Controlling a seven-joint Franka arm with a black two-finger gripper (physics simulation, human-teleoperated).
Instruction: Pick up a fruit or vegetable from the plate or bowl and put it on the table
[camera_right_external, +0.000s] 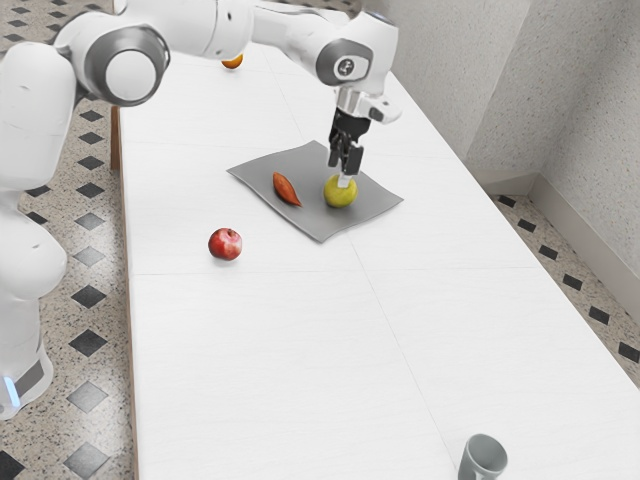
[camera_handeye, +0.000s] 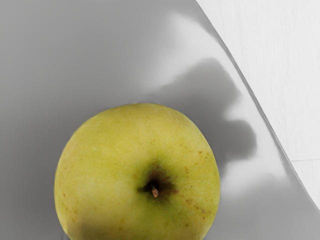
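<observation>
Inventory: one gray plate (camera_right_external: 290, 163) carrying two items, one yellow-green apple (camera_right_external: 340, 192) and one elongated orange-red vegetable (camera_right_external: 285, 188). Resting directly on the white table (camera_right_external: 260, 350): one red fruit (camera_right_external: 226, 244), one orange fruit (camera_right_external: 232, 61), one gray cup (camera_right_external: 485, 456). Pose: my arm (camera_right_external: 205, 25) extends from the exterior view's left; its gripper (camera_right_external: 345, 177) points down at the yellow-green apple. Whether the gripper is released or clenched, I cannot tell.

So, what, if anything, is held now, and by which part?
It cannot be told: the pincer is at the top of the yellow-green apple.
</observation>
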